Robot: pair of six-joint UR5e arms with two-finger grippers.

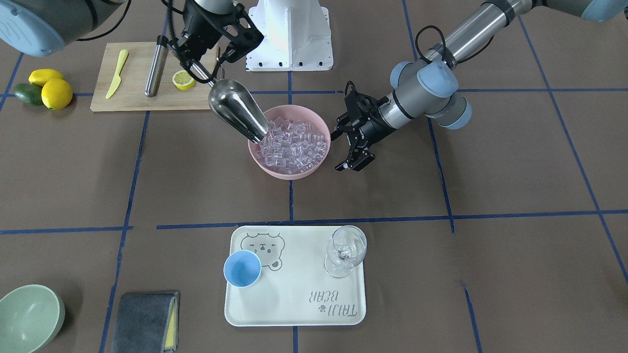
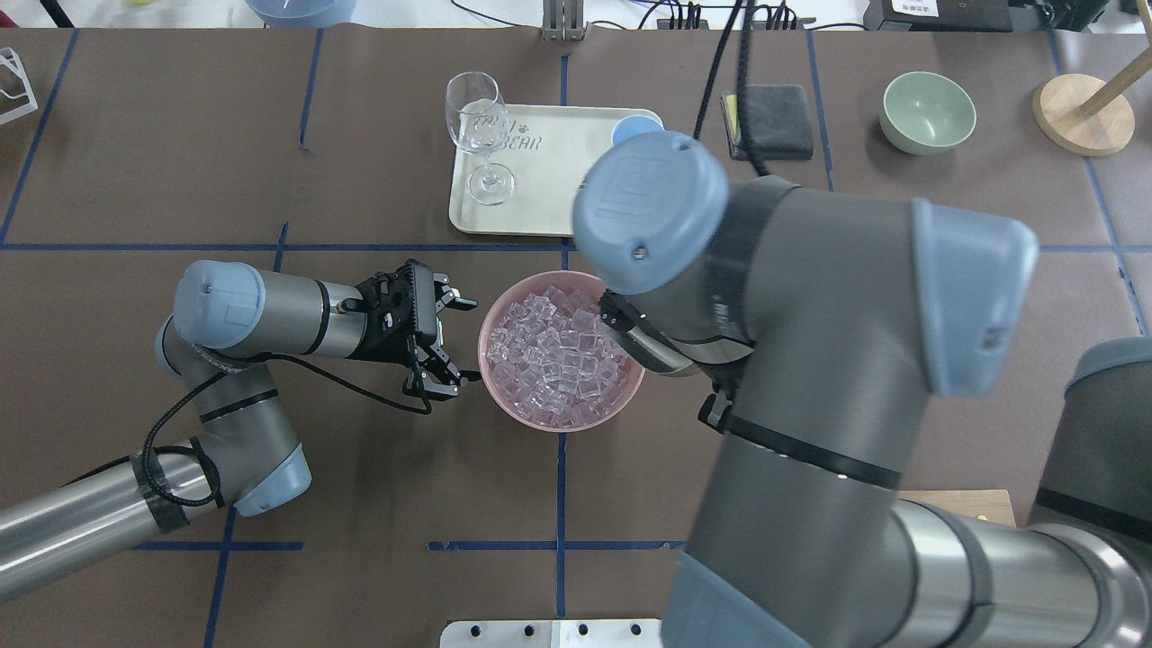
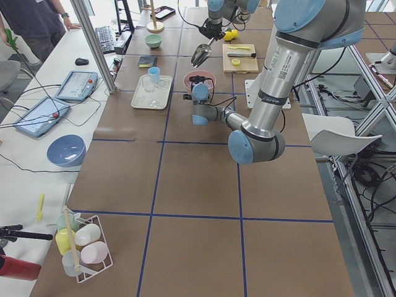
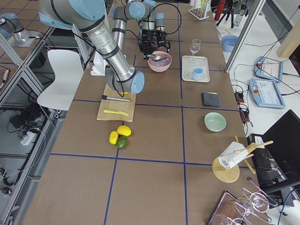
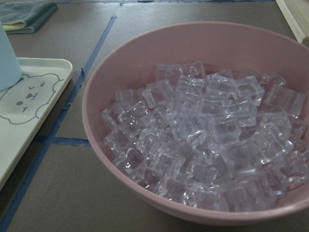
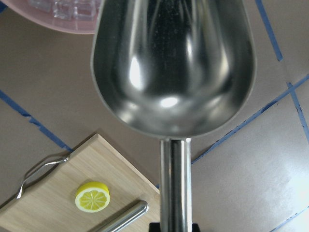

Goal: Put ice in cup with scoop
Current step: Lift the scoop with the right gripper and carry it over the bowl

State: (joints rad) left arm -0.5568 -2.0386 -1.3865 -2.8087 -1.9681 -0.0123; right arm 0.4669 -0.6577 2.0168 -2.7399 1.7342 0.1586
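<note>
Front view: your right tool (image 1: 202, 68) grips the scoop (image 1: 239, 112) by its handle. The trough points to 4 o'clock, lip at the ice (image 1: 294, 144) in the pink bowl (image 1: 289, 175). The cup (image 1: 242, 268) sits on the tray (image 1: 304, 279), 6 o'clock from the bowl.
Overhead: left tool (image 2: 453, 342) spread wide, empty, beside the bowl.
Right wrist: trough bare.

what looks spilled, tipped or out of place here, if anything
Nothing stands out. All the ice sits in the pink bowl; the cup and wine glass stand upright on the tray; the scoop is empty, tilted over the bowl's rim.
</note>
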